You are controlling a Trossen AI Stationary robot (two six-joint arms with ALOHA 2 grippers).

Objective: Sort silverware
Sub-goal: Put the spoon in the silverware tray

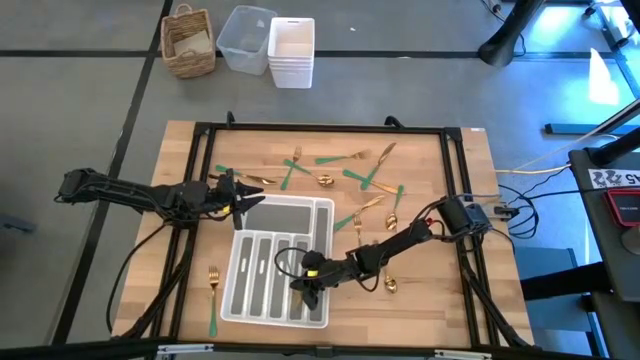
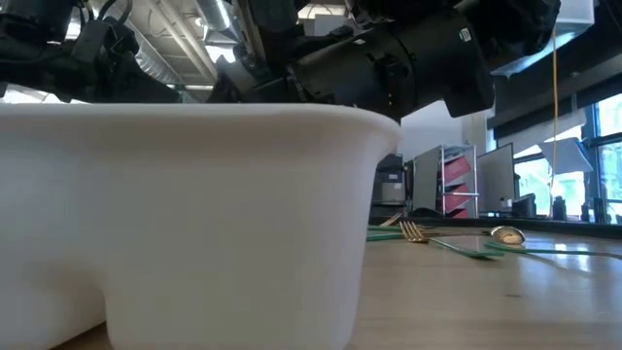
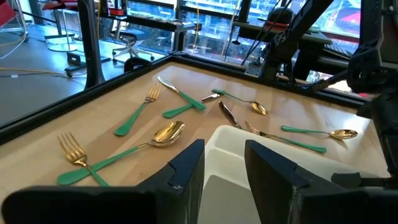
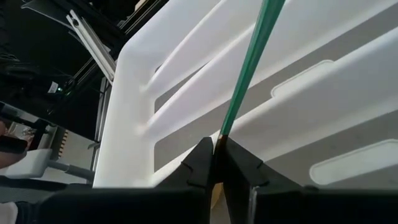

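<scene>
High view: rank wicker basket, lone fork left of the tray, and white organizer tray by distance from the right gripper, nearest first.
Right gripper sits over the tray's near end, pinching a green-handled piece.
1. White organizer tray, directly under the gripper.
2. Lone fork, on the table left of the tray.
3. Wicker basket, off the table, far left corner.
</scene>
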